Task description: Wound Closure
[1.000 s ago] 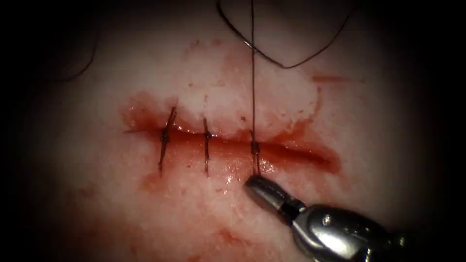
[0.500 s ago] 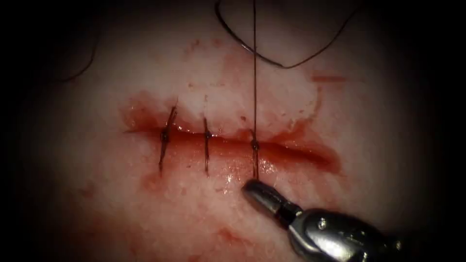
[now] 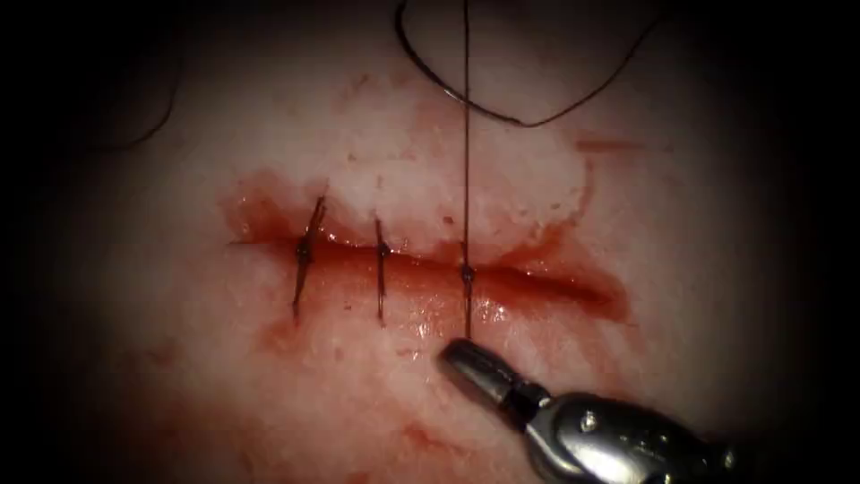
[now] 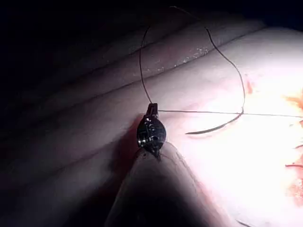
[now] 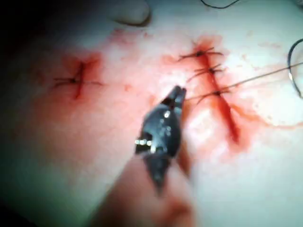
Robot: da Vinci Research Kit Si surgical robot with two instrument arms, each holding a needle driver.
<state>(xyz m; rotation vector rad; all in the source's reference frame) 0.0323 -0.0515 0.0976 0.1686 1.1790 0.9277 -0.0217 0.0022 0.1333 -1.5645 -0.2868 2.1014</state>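
Right gripper clamped on thread below third stitch, left gripper clamped on thread, strand taut across cut

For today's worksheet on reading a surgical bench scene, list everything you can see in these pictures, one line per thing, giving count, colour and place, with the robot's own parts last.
Tissue: one, pale pink, beneath everything.
Cuts: two, red; the longer running left to right across the tissue, a shorter one off to the left in the right wrist view.
Stitches: three, dark, across the longer cut; two at its left, the third near its middle.
Thread: one, dark, taut from the third stitch to the far side of the longer cut, with a slack loop lying there.
Fluid: red, along the cuts and smeared around them.
Needle: cannot tell where it is.
Left gripper: one, dark metal, shut on the thread.
Right gripper: one, silver, shut on the thread's short end just on the near side of the third stitch.
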